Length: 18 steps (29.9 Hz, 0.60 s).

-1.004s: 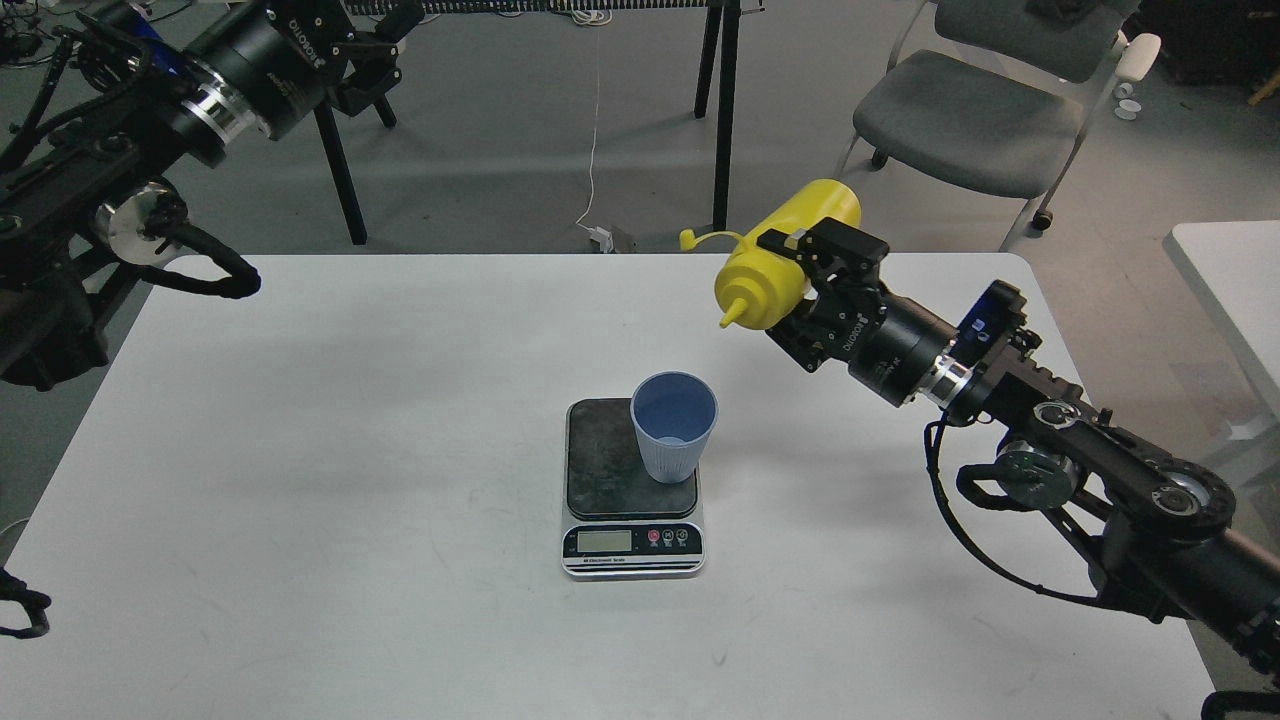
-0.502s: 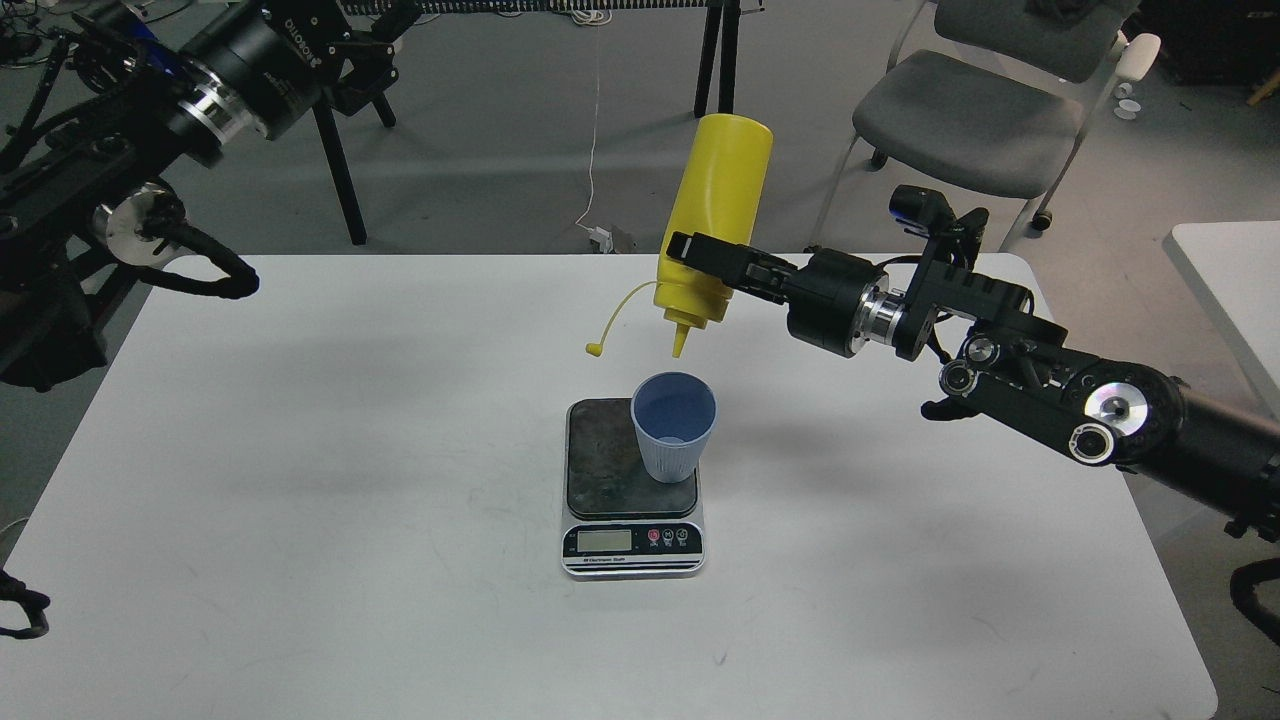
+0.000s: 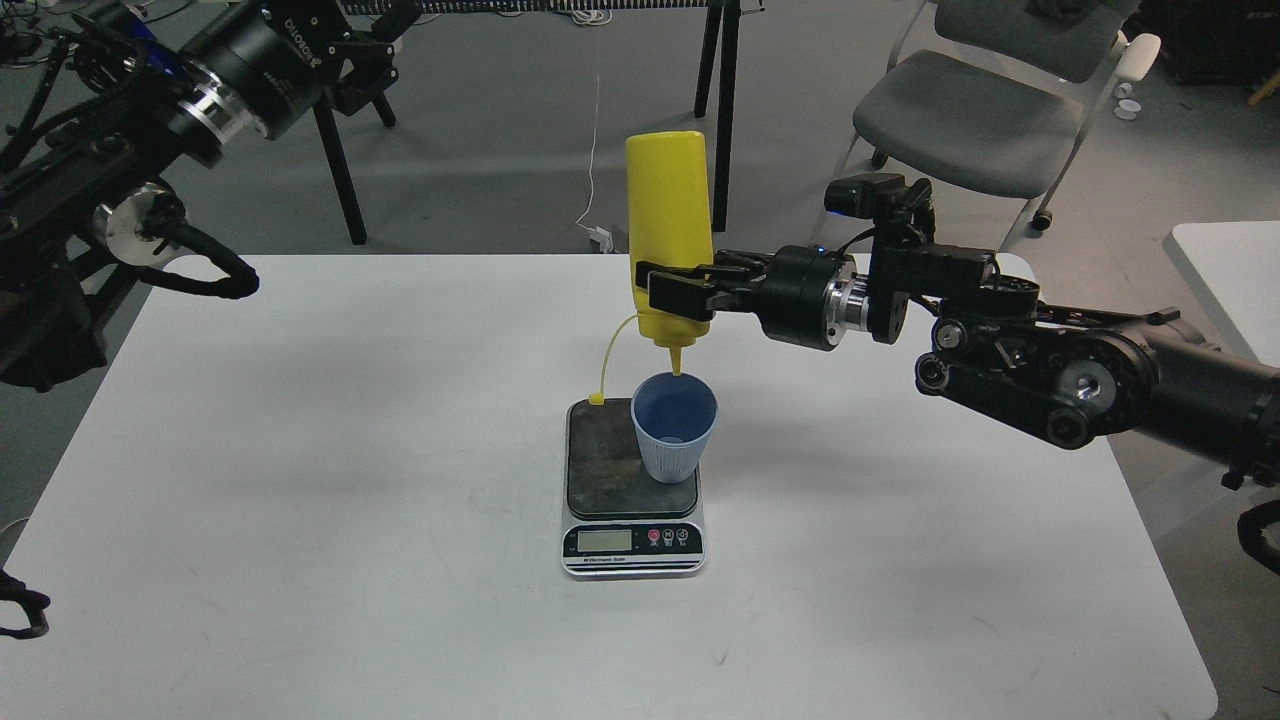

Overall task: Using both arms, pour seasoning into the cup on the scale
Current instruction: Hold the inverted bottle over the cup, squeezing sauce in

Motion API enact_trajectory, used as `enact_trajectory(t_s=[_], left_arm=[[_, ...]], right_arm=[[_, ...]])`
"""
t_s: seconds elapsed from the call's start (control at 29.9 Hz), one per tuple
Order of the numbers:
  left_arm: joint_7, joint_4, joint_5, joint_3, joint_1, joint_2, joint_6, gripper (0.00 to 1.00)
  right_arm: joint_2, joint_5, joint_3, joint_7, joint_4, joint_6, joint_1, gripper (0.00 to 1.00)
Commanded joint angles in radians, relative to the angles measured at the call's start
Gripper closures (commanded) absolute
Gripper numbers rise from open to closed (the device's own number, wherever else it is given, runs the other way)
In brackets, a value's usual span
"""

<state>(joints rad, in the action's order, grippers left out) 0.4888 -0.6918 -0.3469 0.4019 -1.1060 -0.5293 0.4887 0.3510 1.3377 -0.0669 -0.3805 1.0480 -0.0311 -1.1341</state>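
The yellow seasoning bottle [image 3: 667,210] is held upside down, nozzle pointing straight down at the mouth of the light blue cup [image 3: 674,426]. Its cap hangs on a thin tether to the left of the cup. My right gripper [image 3: 683,294] is shut on the bottle's lower body, coming in from the right. The cup stands upright on the right part of the scale [image 3: 632,540], which sits mid-table. My left gripper [image 3: 385,30] is raised at the top left, far from the cup; its fingers are dark and I cannot tell how they stand.
The white table [image 3: 300,480] spreads around the scale. A grey chair [image 3: 970,110] stands beyond the table's far right edge. Black stand legs [image 3: 720,90] rise behind the table. A second white table [image 3: 1230,290] shows at the right edge.
My right arm has swung the bottle left and turned it from tilted to fully upside down, bringing the nozzle down over the cup. The left arm has barely moved.
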Motion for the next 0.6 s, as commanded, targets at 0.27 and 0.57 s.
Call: enact_trajectory(t_s=[0.27, 0.57], left_arm=[[0.000, 0.002, 0.000, 0.000, 0.000, 0.002, 0.000, 0.01], [0.000, 0.002, 0.000, 0.000, 0.000, 0.000, 0.000, 0.01]], right_arm=[[-0.023, 0.063, 0.039, -0.003, -0.020, 0.023, -0.036, 0.80], [-0.027, 0.080, 0.047, -0.005, -0.020, 0.023, -0.036, 0.80]])
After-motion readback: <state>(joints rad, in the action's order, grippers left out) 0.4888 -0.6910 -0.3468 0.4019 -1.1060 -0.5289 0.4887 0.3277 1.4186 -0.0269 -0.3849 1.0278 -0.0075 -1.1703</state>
